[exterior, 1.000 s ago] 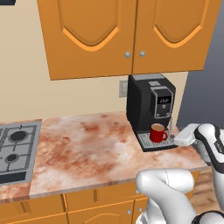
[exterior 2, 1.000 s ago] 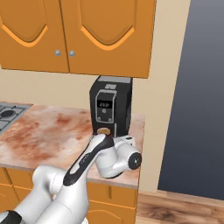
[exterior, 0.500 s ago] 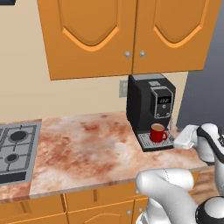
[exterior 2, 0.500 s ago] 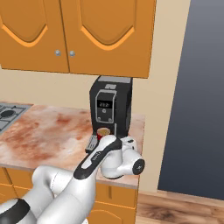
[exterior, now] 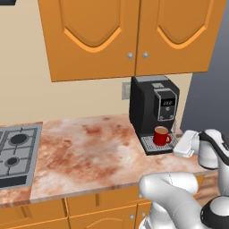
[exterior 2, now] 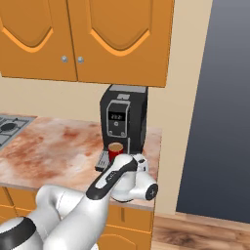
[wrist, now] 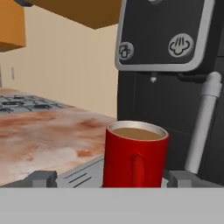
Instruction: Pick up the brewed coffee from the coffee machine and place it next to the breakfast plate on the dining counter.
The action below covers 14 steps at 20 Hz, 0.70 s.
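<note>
One red mug of coffee sat on the coffee machine's drip tray; the gripper, wide open and empty, faced its handle — best to straddle the body squarely before closing.

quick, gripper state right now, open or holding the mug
Gripper: open, holding nothing; its fingertips stand either side of the red mug, which sits on the coffee machine drip tray.

Even, bright rendered light with soft shadows beneath the cabinets, no glare; the hand view looks slightly soft, perhaps low resolution.
</note>
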### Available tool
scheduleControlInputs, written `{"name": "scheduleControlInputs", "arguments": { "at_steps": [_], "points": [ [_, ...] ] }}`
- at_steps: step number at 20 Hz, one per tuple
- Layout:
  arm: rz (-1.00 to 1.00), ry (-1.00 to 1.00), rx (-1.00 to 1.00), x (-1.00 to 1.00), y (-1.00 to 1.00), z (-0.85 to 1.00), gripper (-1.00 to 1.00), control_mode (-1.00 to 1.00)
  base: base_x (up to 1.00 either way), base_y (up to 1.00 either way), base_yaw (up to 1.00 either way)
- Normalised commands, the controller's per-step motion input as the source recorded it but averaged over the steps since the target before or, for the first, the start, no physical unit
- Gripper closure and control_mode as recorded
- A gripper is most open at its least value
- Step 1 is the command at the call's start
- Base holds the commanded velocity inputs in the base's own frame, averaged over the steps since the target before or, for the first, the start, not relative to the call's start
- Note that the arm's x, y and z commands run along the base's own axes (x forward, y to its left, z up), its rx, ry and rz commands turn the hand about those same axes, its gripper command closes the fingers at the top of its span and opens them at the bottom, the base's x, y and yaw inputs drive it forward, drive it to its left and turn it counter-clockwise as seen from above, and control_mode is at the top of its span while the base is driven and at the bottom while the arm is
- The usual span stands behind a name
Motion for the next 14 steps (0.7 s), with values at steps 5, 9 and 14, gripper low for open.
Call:
{"name": "scheduleControlInputs", "arguments": {
  "at_steps": [5, 9, 14],
  "points": [
    [0.0, 0.0, 0.0, 0.27, 0.0, 0.0, -1.0, -1.0, 0.0, 0.0, 0.0],
    [0.0, 0.0, 0.0, 0.19, 0.0, -0.07, -1.0, -1.0, 0.0, 0.0, 0.0],
    [0.0, 0.0, 0.0, 0.13, 0.0, -0.06, -1.0, -1.0, 0.0, 0.0, 0.0]
  ]
}}
